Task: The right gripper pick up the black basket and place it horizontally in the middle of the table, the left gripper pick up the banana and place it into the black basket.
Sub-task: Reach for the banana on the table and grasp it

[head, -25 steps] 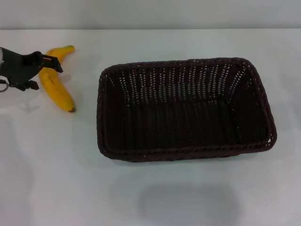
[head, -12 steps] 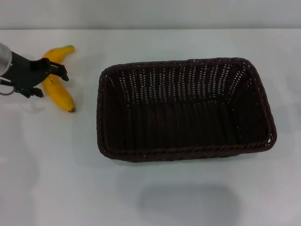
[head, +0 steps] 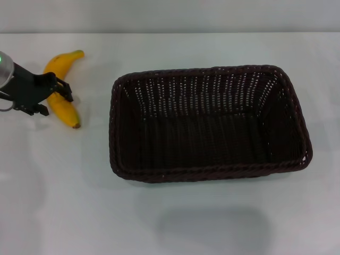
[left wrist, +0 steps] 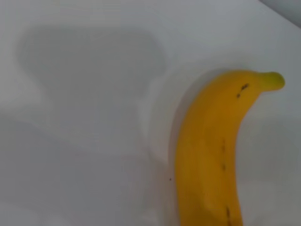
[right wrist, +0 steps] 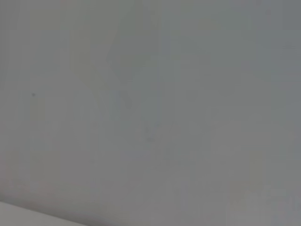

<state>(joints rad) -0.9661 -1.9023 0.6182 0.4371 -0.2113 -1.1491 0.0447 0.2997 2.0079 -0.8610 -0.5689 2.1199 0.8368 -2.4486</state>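
A: Jaws on the left gripper [head: 59, 91] sat astride the banana [head: 59, 91] mid-body, 1 finger on each side of it. Closed on the fruit or just around it, could not tell from the head view.

B: Left wrist view any help?

A: No fingers visible there. Only the banana [left wrist: 211, 150] lying on the table [left wrist: 80, 141], greenish stem tip up near the far edge, a few brown flecks along it.

B: Banana position?

A: Far left of the table [head: 170, 212], resting on the surface, stem end pointing away from the robot, dark end nearer. Well apart from the black basket [head: 208, 123].

B: Basket?

A: Stood upright around mid-table, long side running left to right, open top up, nothing inside. Braided rim looked intact all round.

B: Right gripper?

A: Not in view in the head picture. Right wrist view showed only a plain grey surface.
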